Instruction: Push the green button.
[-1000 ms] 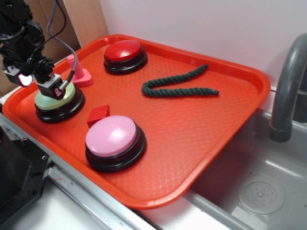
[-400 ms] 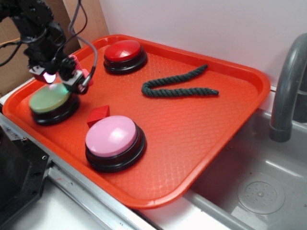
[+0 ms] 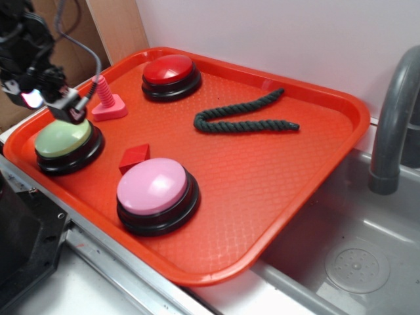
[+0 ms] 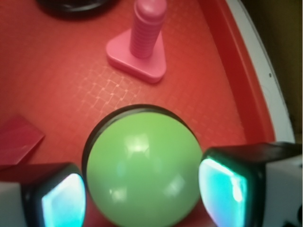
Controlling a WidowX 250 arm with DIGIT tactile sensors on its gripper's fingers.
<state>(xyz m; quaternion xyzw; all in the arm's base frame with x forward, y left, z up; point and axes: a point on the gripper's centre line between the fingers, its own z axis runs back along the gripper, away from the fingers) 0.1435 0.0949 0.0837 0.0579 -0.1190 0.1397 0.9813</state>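
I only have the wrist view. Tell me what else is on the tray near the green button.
Observer: A big pink button sits by the tray's front rim, past the red block from the green button.
Operator: Name what is mid-tray.
Observer: A dark rope, bent in a V.
Operator: Say what is off the tray.
Observer: A sink with a grey faucet, at the end away from the green button.
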